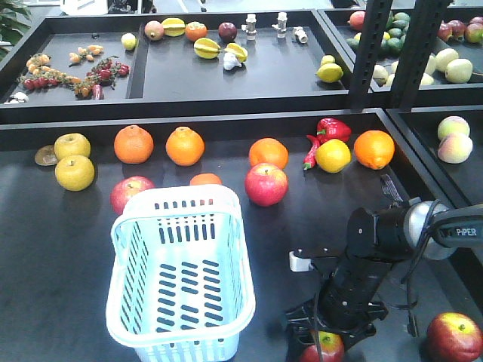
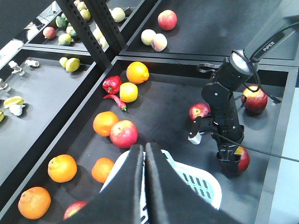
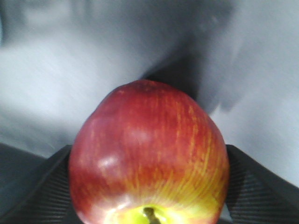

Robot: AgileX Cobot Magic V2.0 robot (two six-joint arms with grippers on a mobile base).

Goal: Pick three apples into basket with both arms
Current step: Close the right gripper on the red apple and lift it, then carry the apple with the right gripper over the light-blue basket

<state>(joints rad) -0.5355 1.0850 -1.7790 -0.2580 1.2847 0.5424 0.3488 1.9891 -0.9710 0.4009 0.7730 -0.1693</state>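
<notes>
Black counter [image 1: 60, 249] with raised edges carries loose fruit. Pale blue basket [image 1: 181, 271] stands upright to the left of the right gripper [image 1: 326, 337], near it but apart. In the left wrist view the basket lies beyond the left gripper [image 2: 144, 149], which hides part of it. Right arm [image 1: 377, 241] reaches down toward the counter.

Left gripper: fingers pressed together.

Right gripper: ribbed pads [image 3: 32, 191] lie against both flanks of a dark red apple [image 3: 149, 158], pinching it. Whether this apple touches the counter cannot be told.

Second apple [image 1: 454, 337] sits to the right of the right gripper, apart. Third apple [image 2: 199, 111] rests just beside the right arm, above the gripper in the left wrist view.
</notes>
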